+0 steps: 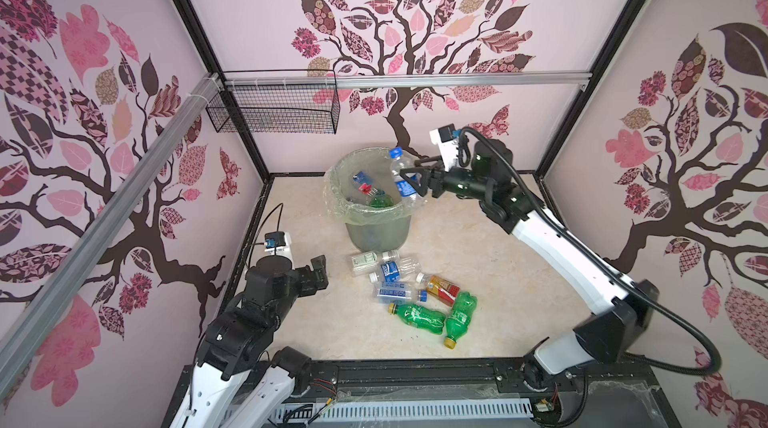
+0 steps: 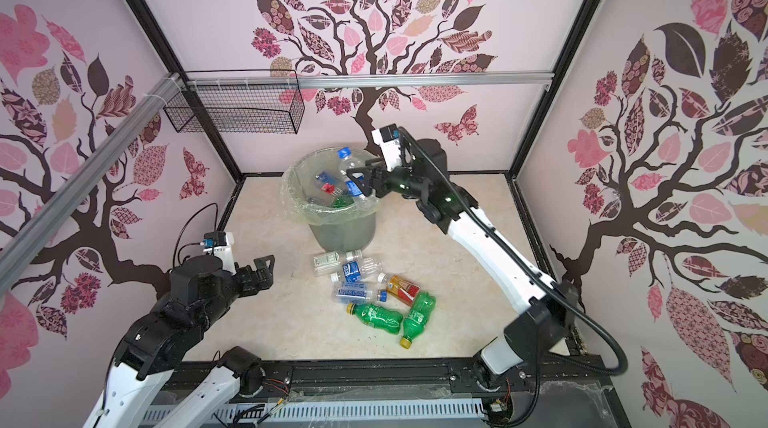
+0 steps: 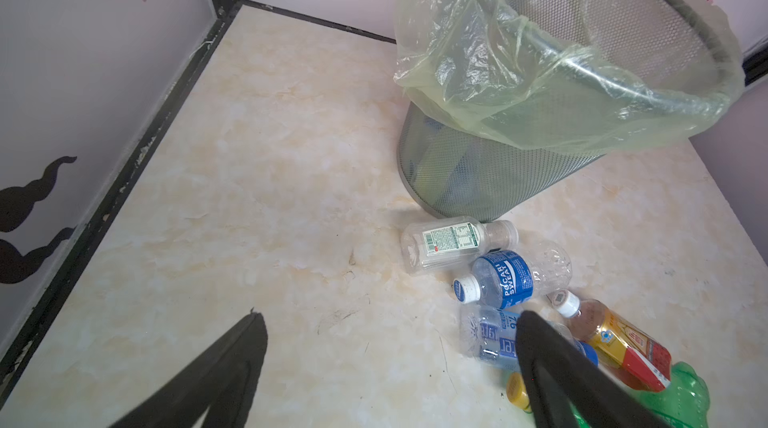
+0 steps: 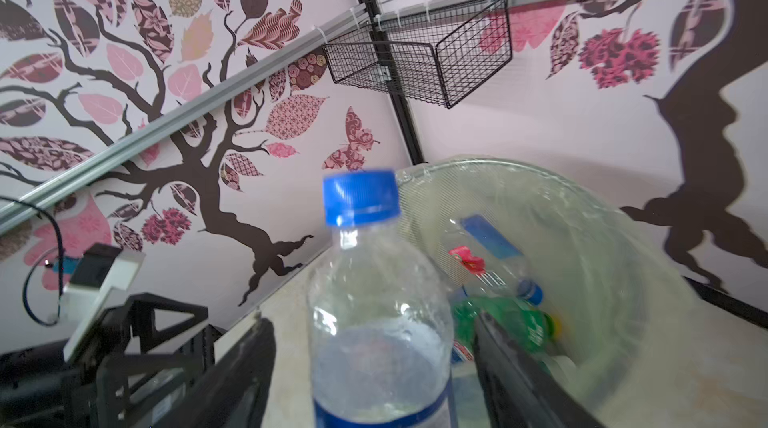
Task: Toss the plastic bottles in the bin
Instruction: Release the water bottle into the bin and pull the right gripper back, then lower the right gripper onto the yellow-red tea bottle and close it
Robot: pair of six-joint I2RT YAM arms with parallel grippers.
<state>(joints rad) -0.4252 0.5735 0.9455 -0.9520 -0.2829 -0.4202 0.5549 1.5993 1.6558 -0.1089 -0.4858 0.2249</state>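
Note:
The bin (image 1: 374, 230) (image 2: 340, 234) (image 3: 478, 180) stands at the back middle with several plastic bottles (image 1: 370, 193) inside. My right gripper (image 1: 413, 172) (image 2: 359, 172) (image 4: 371, 322) is over its right rim and open. A clear blue-capped bottle (image 1: 400, 172) (image 4: 374, 280) stands between its fingers with a gap on each side. In front of the bin lie a white-labelled bottle (image 1: 365, 259) (image 3: 449, 241), two blue-labelled ones (image 1: 395, 270) (image 1: 395, 292), an amber one (image 1: 444, 288) and two green ones (image 1: 417, 317) (image 1: 459, 318). My left gripper (image 1: 318, 274) (image 2: 264, 270) (image 3: 390, 318) hangs open and empty, left of that pile.
A black wire basket (image 1: 274, 110) (image 4: 419, 60) hangs on the rail at the back left. Patterned walls close in the floor on the left, back and right. A black frame rail (image 1: 415, 372) runs along the front edge.

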